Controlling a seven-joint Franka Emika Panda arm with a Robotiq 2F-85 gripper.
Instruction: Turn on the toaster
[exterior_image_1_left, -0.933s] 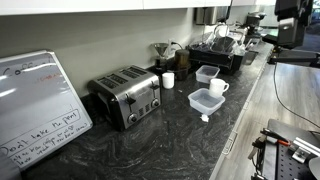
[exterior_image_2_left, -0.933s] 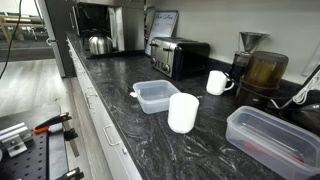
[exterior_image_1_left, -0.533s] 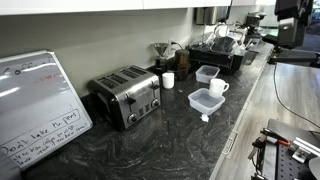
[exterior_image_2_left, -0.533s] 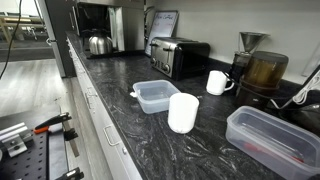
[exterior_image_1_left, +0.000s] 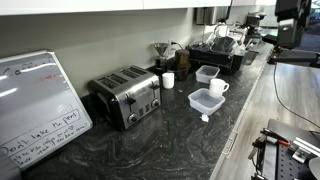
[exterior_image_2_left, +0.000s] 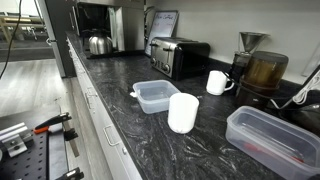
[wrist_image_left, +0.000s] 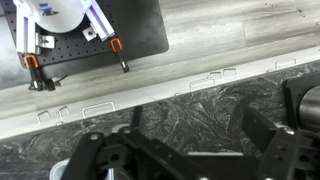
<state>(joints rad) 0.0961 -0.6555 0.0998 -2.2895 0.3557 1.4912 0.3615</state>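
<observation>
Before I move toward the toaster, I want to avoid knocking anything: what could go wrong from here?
1. The mug, cup and tubs stand on the counter near the toaster; a low sweep could knock them over.
2. The whiteboard leans close beside the toaster; a wide swing may hit it.
3. The wrist view shows counter edge and floor beyond the open tool, and the toaster is out of its sight.
</observation>
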